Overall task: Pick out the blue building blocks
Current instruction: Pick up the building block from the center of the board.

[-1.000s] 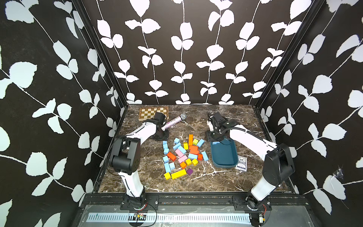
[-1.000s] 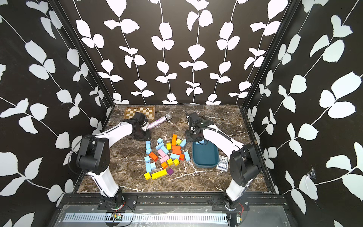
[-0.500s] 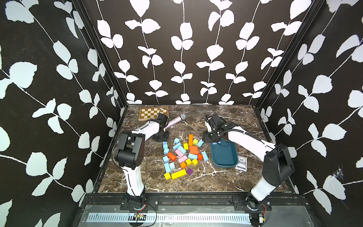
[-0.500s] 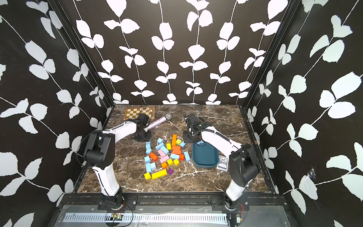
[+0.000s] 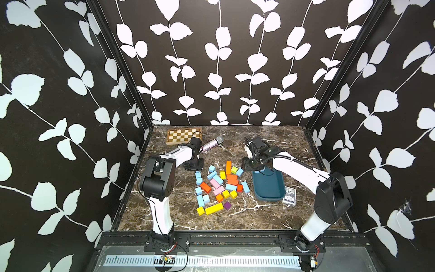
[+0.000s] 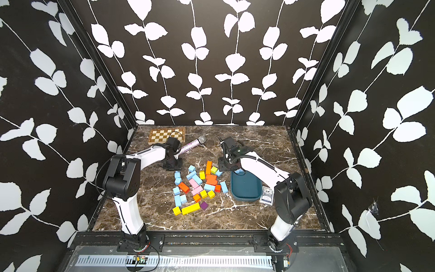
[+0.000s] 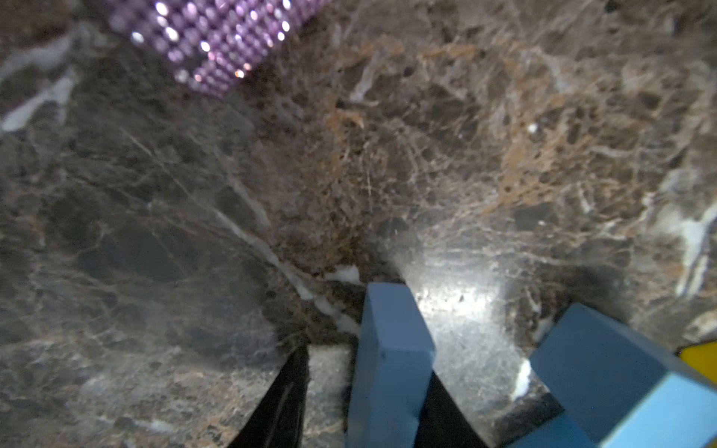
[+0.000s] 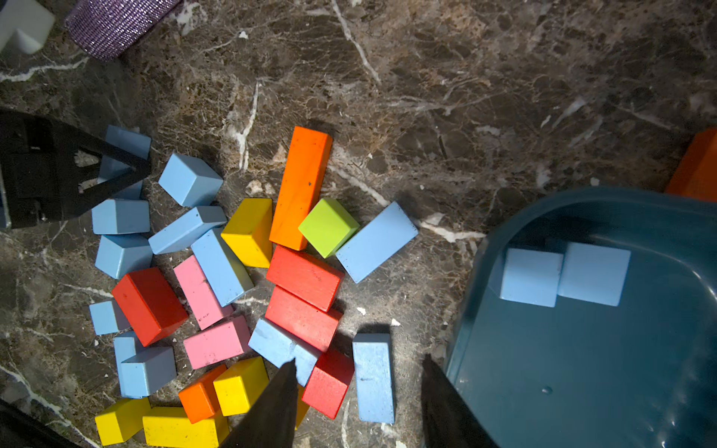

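One marble table; on it teal tray beside mixed block heap. Right gripper near tray's far corner, jaws apart, empty. Left gripper straddles blue block at heap's far edge; whether it grips, cannot tell. Two blue blocks touching inside tray, rest in heap.

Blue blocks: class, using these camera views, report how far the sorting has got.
Done: two blue blocks lie in the teal tray. In hand: the left tool brackets one blue block on the marble; whether it grips is unclear. The right tool is open and empty. Left: most blue blocks, roughly a dozen, lie in the mixed pile beside the tray.
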### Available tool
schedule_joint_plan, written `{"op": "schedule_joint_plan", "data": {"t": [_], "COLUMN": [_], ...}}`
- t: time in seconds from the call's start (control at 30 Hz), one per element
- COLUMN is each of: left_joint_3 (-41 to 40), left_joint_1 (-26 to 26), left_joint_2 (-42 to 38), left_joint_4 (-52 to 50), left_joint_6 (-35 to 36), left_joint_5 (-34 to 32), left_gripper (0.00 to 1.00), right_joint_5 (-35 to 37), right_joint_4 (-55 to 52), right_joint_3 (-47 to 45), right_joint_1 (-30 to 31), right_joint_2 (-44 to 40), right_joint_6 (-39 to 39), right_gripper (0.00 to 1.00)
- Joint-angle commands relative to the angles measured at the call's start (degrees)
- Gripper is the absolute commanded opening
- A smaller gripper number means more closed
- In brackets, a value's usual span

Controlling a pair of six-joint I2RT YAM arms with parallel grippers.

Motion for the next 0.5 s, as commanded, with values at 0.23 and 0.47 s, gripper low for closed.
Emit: {"op": "schedule_joint_plan", "data": {"t": [0.23,0.47], "left_joint_3": [-2.39,-2.52], "left_joint_1": [-0.23,-0.18], "left_joint_2": [-1.79,-4.61], "left_joint_4": [0.29,0.49], "left_joint_6": [-1.39,-0.03], "left_joint_5": [2.26,4.45], "left_gripper": [0.24,0.12], "right_joint_5": [0.86,0.81], "right_joint_4": [0.81,1.54], "right_joint_3": [-0.04,0.69], "right_joint_1": [0.90,1.04], "right_joint_2": [-2.09,-2.32], "right_joint_6": [0.89,0.55], "right_gripper": [0.49,0.48]}}
